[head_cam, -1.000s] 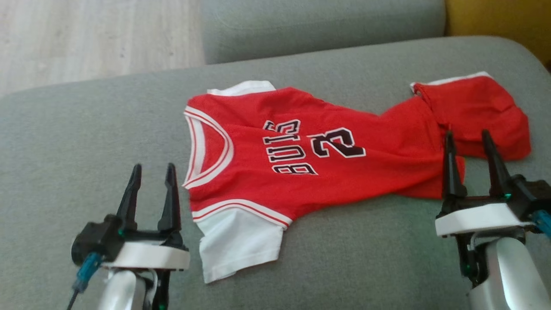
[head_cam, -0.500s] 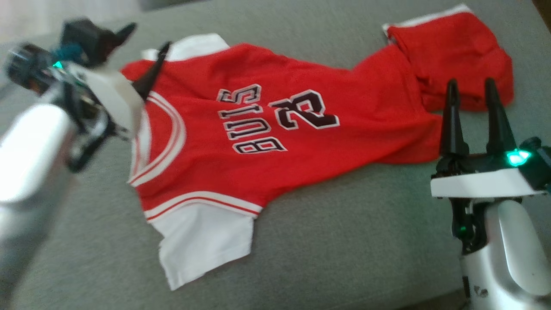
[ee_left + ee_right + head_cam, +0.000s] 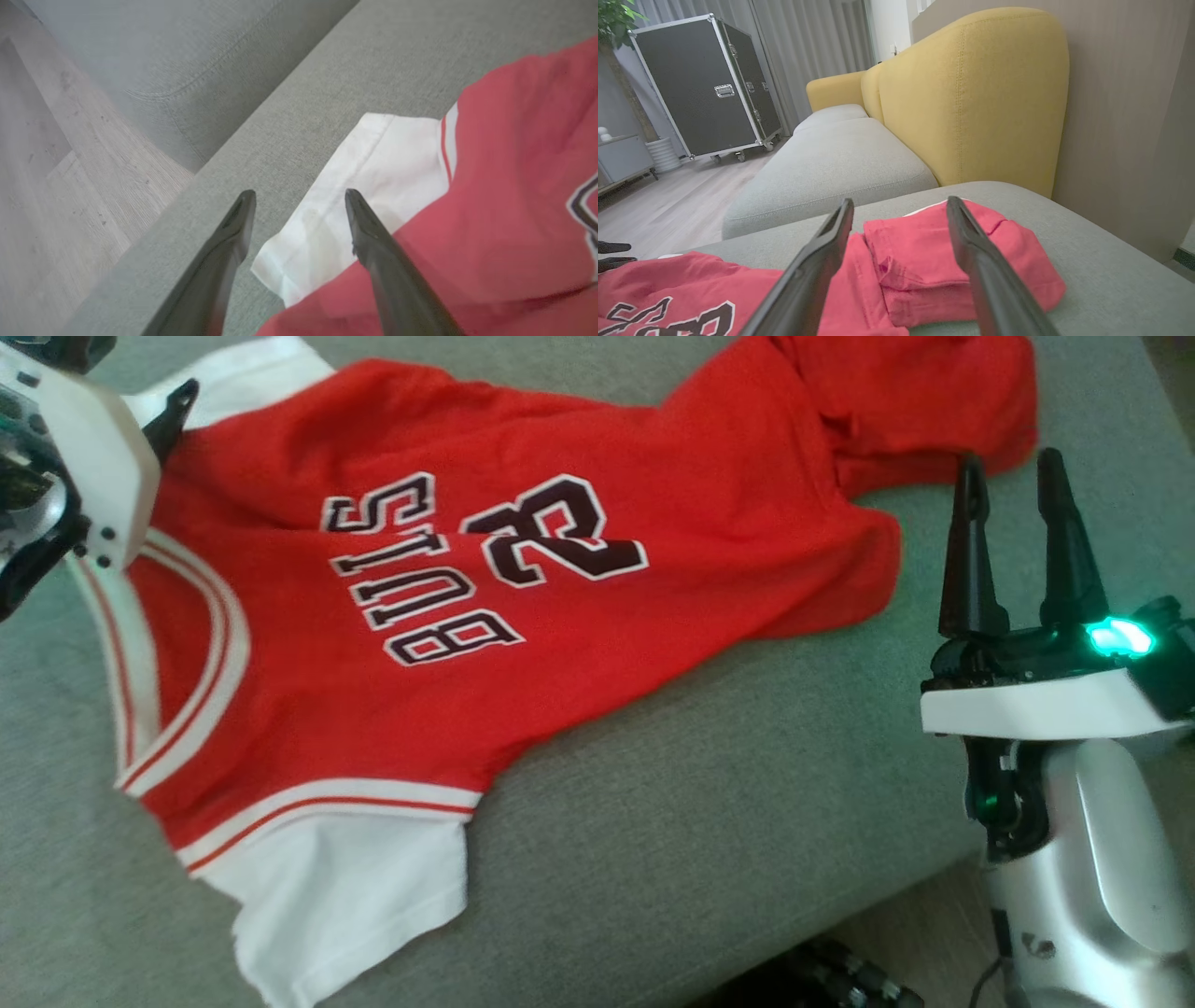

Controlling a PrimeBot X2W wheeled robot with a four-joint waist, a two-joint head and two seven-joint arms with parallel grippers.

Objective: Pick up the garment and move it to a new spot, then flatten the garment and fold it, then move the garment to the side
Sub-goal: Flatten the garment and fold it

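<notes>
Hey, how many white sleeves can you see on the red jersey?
2. The near sleeve lies toward the front edge of the sofa cushion; the far sleeve sits under the left gripper, whose fingers are spread open.

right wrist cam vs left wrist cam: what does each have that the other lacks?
Right wrist: yellow backrest, black flight case, and the bunched red fabric ahead of the open right gripper.
Left wrist: the white sleeve and its striped trim close up, just ahead of the open left gripper.
Both: red jersey with black lettering, grey cushion, wood floor.
</notes>
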